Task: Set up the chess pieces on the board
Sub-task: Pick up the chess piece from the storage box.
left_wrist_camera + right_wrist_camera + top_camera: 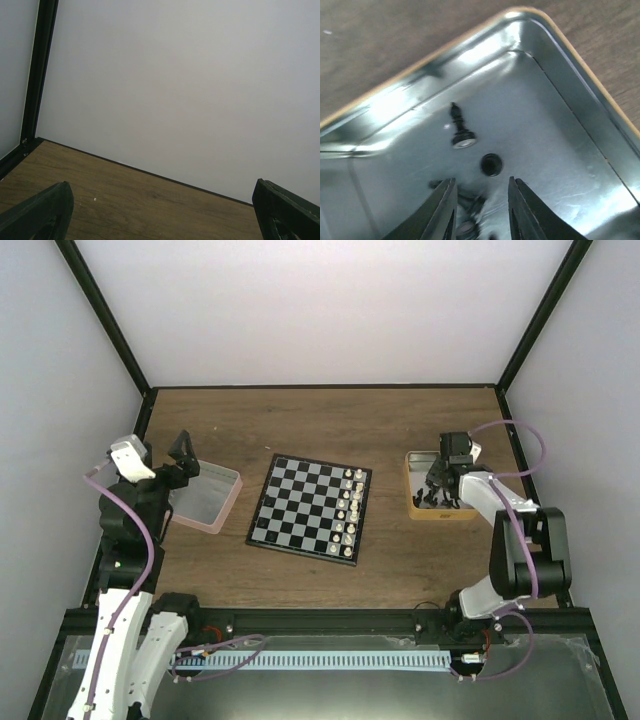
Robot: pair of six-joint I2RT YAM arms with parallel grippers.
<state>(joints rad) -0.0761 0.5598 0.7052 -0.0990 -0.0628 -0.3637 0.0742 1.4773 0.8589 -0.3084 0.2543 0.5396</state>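
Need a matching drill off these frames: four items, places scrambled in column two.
Items
1. board
2. box
3. black pieces
4. white pieces

Places
A. in the tray
B. left of the board
C. along the board's right edge
D. middle of the table

Pairs: 1-D, 2-B, 3-A, 4-C
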